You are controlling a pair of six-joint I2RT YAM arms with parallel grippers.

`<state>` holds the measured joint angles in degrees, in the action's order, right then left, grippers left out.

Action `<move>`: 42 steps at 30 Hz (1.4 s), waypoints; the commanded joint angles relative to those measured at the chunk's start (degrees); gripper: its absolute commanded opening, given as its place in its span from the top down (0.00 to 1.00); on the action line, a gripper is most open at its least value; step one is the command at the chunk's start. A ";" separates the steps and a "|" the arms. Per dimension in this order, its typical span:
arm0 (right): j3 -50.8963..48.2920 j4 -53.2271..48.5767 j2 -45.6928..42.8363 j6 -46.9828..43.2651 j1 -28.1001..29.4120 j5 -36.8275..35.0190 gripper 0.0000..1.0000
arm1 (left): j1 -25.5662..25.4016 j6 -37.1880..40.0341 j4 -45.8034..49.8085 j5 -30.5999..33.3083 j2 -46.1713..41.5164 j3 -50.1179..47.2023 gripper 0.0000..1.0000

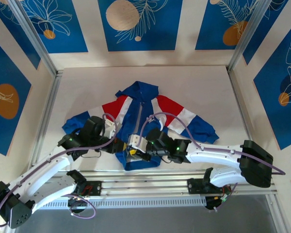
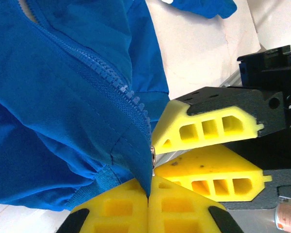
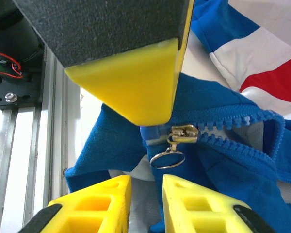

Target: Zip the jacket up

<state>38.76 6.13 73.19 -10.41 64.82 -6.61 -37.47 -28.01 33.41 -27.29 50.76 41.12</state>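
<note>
Across the top and down both sides of the top view: blue-and-cream leaf panels (image 1: 136, 24). Below them, a pale table (image 1: 199, 82), edged with aluminium rails (image 1: 150, 182) along the lower part of the frame. Extended from the lower left corner, the left arm (image 1: 43, 172); from the lower right, the right arm (image 1: 218, 155); both bent toward mid-frame, wrists side by side just below centre.

Spread front-up in the middle of the table, the jacket (image 1: 136, 97): collar toward the top of the frame, sleeves thrown out to left and right, hem toward the bottom, right at the two wrists. Royal blue, with red and white slanted bands across chest and sleeves. Open down the front, with pale lining along the centre line.

At the bottom centre of the left wrist view, the left gripper (image 2: 148, 187): yellow pads pressed together, clamped on the jacket's hem edge beside the zipper (image 2: 111, 77).

At the bottom of the right wrist view, the right gripper (image 3: 146, 182): yellow fingers held slightly apart, with a narrow gap between them.

Just above that gap, mid-frame, the metal slider (image 3: 184, 132), seated at the hem end of the teeth, with the two rows splitting apart toward the right. Hanging from it, a small pull ring (image 3: 167, 158), just beyond the right fingertips; contact impossible to judge.
</note>
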 commanded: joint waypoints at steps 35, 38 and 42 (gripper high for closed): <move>4.23 -2.43 1.71 -0.77 -1.47 0.40 0.79 | 1.10 4.89 1.03 -2.68 1.20 1.75 1.00; 4.15 -2.56 1.44 -0.66 -1.47 0.28 0.79 | 1.09 5.07 1.30 -2.62 1.26 1.85 1.00; 4.37 -2.77 1.37 -0.62 -1.38 0.37 0.80 | 1.17 5.33 1.58 -2.33 1.26 1.78 1.00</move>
<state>42.00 3.75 75.75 -10.90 63.61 -7.29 -37.06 -24.60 33.98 -29.34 51.99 41.69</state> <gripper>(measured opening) 0.205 0.057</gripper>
